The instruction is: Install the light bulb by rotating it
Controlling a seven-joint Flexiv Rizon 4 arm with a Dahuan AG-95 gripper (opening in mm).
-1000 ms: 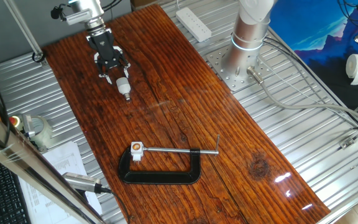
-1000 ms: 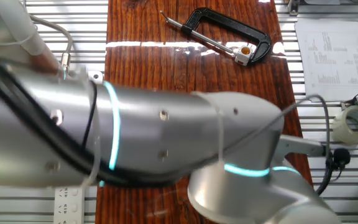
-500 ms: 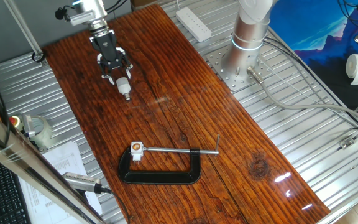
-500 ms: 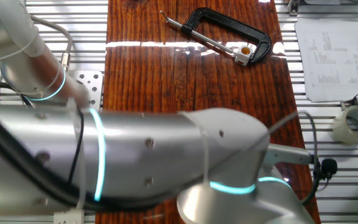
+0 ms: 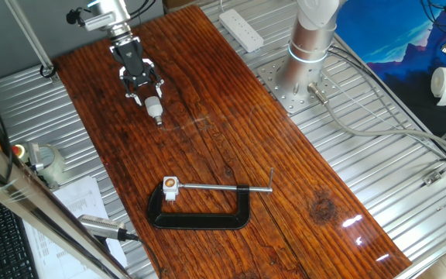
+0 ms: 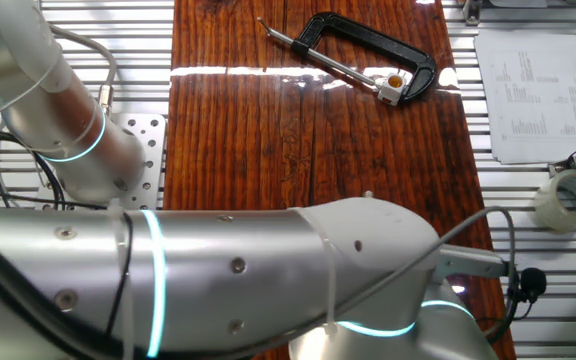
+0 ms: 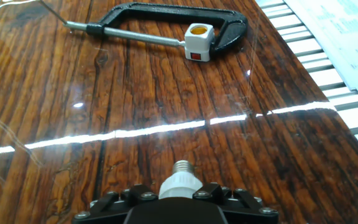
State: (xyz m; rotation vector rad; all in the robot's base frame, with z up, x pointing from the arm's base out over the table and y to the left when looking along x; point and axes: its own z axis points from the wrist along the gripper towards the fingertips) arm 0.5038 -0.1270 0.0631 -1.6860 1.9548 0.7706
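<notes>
My gripper [image 5: 142,87] hangs over the far left part of the wooden table, shut on the light bulb [image 5: 155,107]. The bulb's narrow base points away from the fingers. In the hand view the white bulb [image 7: 180,179] sticks out between the black fingers [image 7: 114,202] at the bottom edge, metal tip forward. The white socket block [image 7: 199,42] with its orange hole sits far ahead, held in a black C-clamp [image 7: 229,31]. From the fixed views the socket [image 5: 169,184] [image 6: 394,86] is well apart from the bulb. The arm's body hides gripper and bulb in the other fixed view.
The C-clamp [image 5: 200,215] lies flat on the wooden board [image 5: 231,147]. The arm's base [image 5: 310,46] and a power strip [image 5: 241,29] stand at the back. Papers [image 6: 528,90], a tape roll [image 6: 568,198] and metal slats border the board.
The gripper with the bulb has barely shifted over the board. In the other fixed view the arm's body has swung lower and leftwards, uncovering more wood.
</notes>
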